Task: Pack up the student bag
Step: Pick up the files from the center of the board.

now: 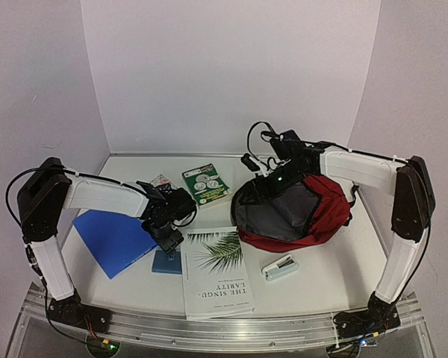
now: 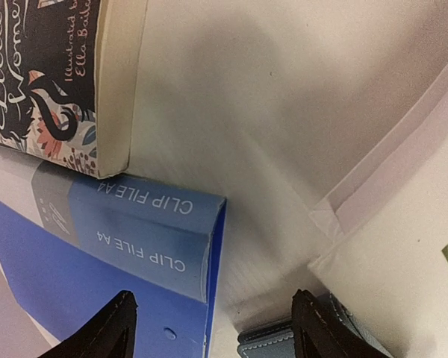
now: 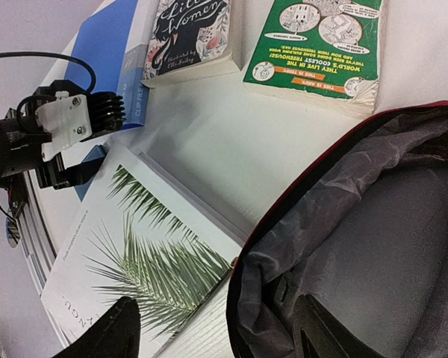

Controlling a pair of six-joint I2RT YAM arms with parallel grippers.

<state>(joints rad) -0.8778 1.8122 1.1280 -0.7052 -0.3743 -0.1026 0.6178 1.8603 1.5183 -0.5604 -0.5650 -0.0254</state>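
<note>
The student bag (image 1: pixel 313 216) is dark red and lies open at the right of the table, its grey lining (image 3: pixel 388 224) showing. My right gripper (image 3: pixel 218 300) is open and straddles the bag's near rim (image 3: pixel 243 298), one finger inside on the lining, the other over the white palm-leaf book (image 3: pixel 134 268). In the top view this gripper (image 1: pixel 267 185) sits at the bag's back-left edge. My left gripper (image 2: pixel 213 293) is open and holds nothing. It hangs low over the corner of the blue clip file (image 2: pixel 119 246), with a blue-grey leather wallet (image 2: pixel 269 347) beside its right finger.
A "Little Women" paperback (image 2: pixel 45 74) lies behind the clip file (image 1: pixel 112 239). The green paperback (image 1: pixel 205 183) is at the back centre. The white palm-leaf book (image 1: pixel 213 272) lies at the front, with the wallet (image 1: pixel 166 262) at its left and a white stapler (image 1: pixel 280 267) at its right.
</note>
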